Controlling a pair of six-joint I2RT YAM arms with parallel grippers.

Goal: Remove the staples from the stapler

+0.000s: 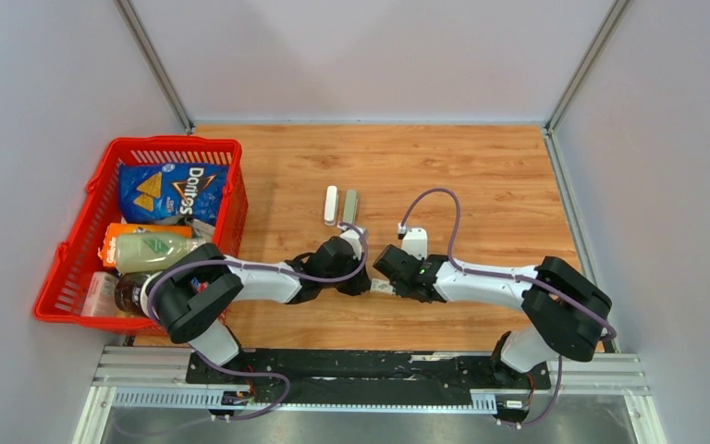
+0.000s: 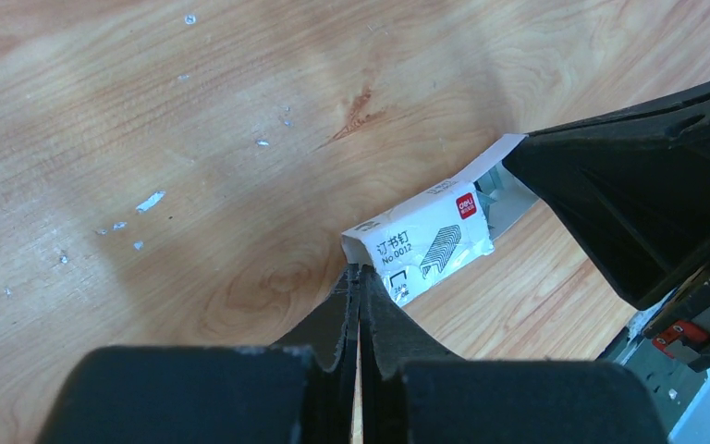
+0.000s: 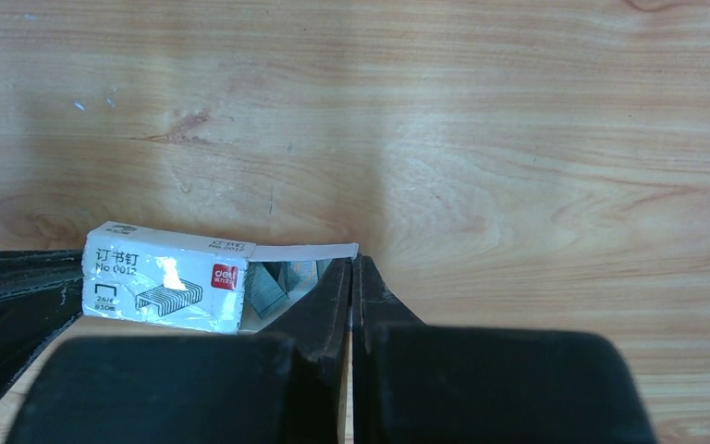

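A small white staple box [image 2: 430, 242] hangs between my two grippers at the table's middle front [image 1: 382, 287]. My left gripper [image 2: 359, 272] is shut on the box's closed end. My right gripper [image 3: 351, 265] is shut on the thin white flap [image 3: 300, 250] of its open end. Silvery-grey staples [image 3: 273, 282] show as strips inside the open end. The stapler lies further back as a white piece [image 1: 331, 204] and a grey piece [image 1: 350, 205] side by side, apart from both grippers.
A red basket [image 1: 83, 268] stands at the left with a blue Doritos bag [image 1: 174, 190], a pale bottle [image 1: 153, 250] and other goods. Small white flecks [image 2: 151, 200] lie on the wooden table. Grey walls close in the back and sides.
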